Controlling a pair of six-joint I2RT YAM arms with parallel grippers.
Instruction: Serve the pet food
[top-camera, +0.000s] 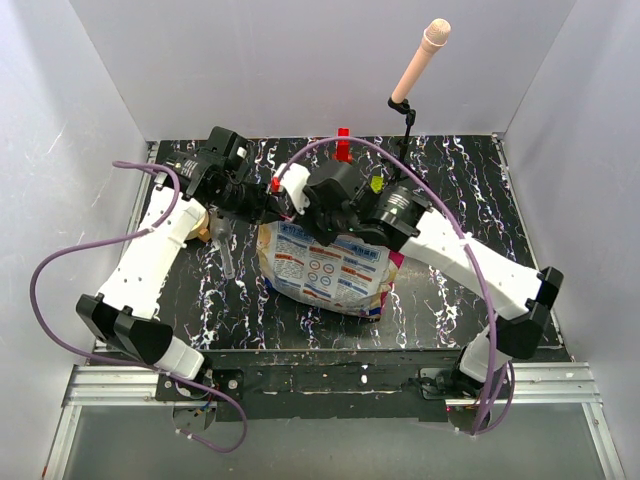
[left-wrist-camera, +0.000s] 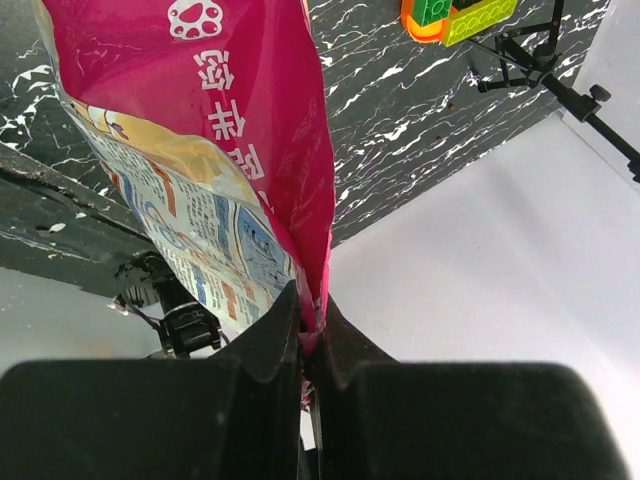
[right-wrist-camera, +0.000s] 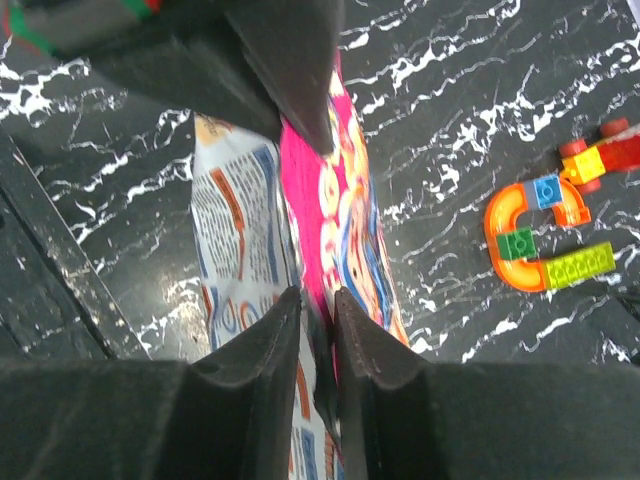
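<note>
The pink edge of the pet food bag (top-camera: 325, 268) was clenched by the left gripper (left-wrist-camera: 310, 300). It was straddled by the right gripper (right-wrist-camera: 317, 300), whose grasp could not be told. Toy blocks (right-wrist-camera: 545, 240) were seen at its 3 o'clock.

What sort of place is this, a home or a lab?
Most likely a robot test cell, not a home: plain white walls box in a black marbled tabletop, the left arm and right arm sit by an aluminium rail frame, and what looks like a microphone stands behind.

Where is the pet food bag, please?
Top view: the pet food bag is central, its pink edge between the jaws of the left gripper and right gripper.
</note>
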